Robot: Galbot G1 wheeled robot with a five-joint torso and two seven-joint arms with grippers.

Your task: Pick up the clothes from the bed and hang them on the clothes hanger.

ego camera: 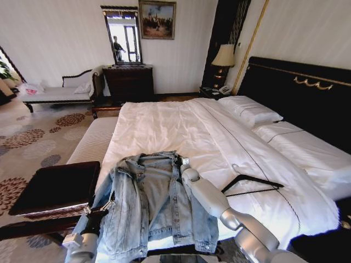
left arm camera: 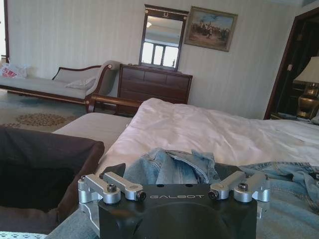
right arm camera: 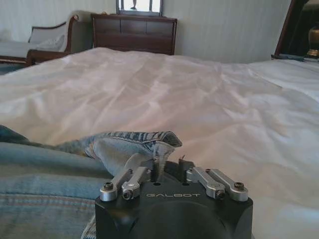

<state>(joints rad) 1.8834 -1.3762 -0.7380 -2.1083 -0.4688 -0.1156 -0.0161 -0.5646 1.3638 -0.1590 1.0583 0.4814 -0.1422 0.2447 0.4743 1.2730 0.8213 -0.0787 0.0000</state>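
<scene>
Collar pinch on denim jacket (ego camera: pixel 151 203), bed (ego camera: pixel 181 126).
Right gripper (right arm camera: pixel 167 162) jaws opening at collar, twelve o'clock edge; left gripper (left arm camera: pixel 174 186) jaws apart; deepen bite.

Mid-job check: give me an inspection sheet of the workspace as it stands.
Surface: bed with white duvet, wrinkled.
Job's things: denim jacket lies spread at the foot end, collar toward the dresser; black hanger lies on the duvet to its right, apart from it.
Clutter: dark tray on the bench left of the bed.
Grippers: right gripper at the jacket's collar, jaws opening at the fabric; left gripper at the jacket's left shoulder, jaws open.
Cables: nothing seen.
Surroundings: dresser, mirror, daybed, bedside lamp.
</scene>
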